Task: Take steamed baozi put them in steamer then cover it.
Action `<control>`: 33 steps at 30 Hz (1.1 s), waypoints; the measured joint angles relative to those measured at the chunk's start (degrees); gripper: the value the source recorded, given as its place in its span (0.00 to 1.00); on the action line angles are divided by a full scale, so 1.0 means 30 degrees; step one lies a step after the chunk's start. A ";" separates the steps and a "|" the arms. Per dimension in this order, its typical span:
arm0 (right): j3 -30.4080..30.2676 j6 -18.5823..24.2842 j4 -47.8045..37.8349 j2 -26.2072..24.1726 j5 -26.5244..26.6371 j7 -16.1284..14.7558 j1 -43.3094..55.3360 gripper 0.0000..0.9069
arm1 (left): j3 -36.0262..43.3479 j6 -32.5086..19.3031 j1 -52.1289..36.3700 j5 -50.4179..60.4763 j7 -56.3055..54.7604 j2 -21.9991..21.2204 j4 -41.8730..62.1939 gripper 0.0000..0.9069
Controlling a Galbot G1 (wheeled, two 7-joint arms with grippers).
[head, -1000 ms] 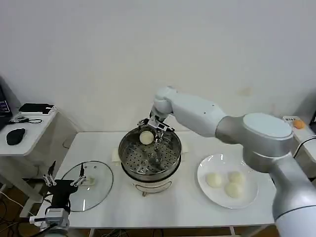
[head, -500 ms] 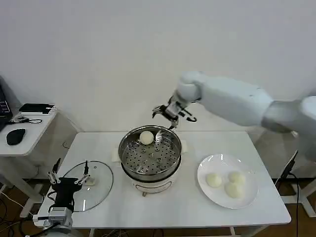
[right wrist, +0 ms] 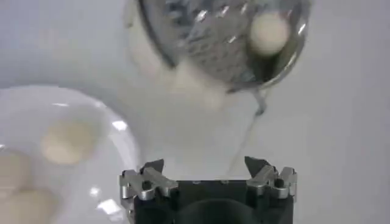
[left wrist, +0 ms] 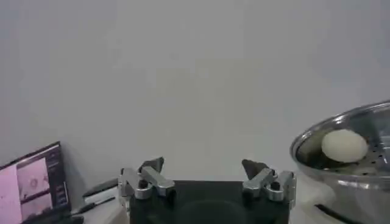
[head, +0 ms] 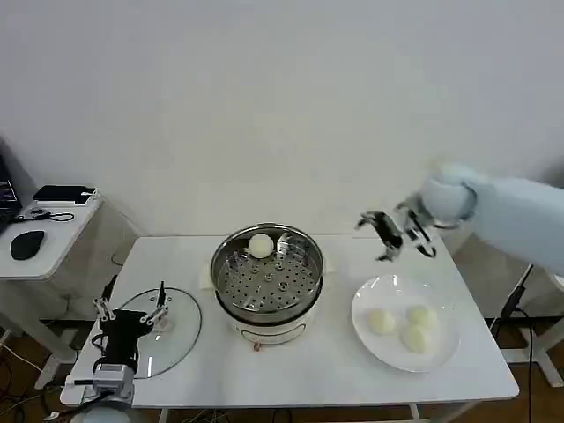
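Observation:
One steamed baozi lies at the back of the steamer, a shiny steel pot on a white base at the table's middle. Three more cream-white baozi rest on a white plate to the right. My right gripper hangs open and empty in the air between steamer and plate, above the table. In the right wrist view the steamer and the bun inside it lie ahead. The glass cover lies flat at the front left, with my left gripper open high above the table.
A side desk at far left holds a mouse and dark devices. A laptop screen shows in the left wrist view. The white wall stands close behind the table. Bare tabletop lies in front of the steamer.
My right gripper let go of a baozi in the steamer, rose, and swung right towards the plate. The left gripper shifted slightly over the cover.

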 measured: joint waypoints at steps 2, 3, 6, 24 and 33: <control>-0.0028 -0.0476 0.0427 -0.0559 0.0062 0.0132 -0.0357 1.00 | 0.0149 0.0000 -0.0119 0.0060 -0.0003 -0.0060 0.0149 1.00; -0.0028 -0.0716 0.0594 -0.0774 0.0085 0.0195 -0.0580 1.00 | 0.0197 0.0000 -0.0168 0.0088 -0.0004 -0.0085 0.0209 1.00; 0.0161 -0.1390 0.1006 -0.1302 0.0098 0.0308 -0.1421 1.00 | 0.0300 0.0004 -0.0246 0.0174 -0.0006 -0.0146 0.0377 1.00; 0.4005 -0.3716 -0.0486 -0.1025 -0.0189 0.0409 -0.7717 1.00 | 0.0094 0.0158 -0.0354 0.0194 -0.0028 0.0083 0.0969 1.00; 0.5333 -0.3984 -0.2120 0.0390 -0.0404 0.0667 -0.9632 1.00 | -0.0025 0.0156 -0.0297 0.0111 -0.0025 0.0110 0.0931 1.00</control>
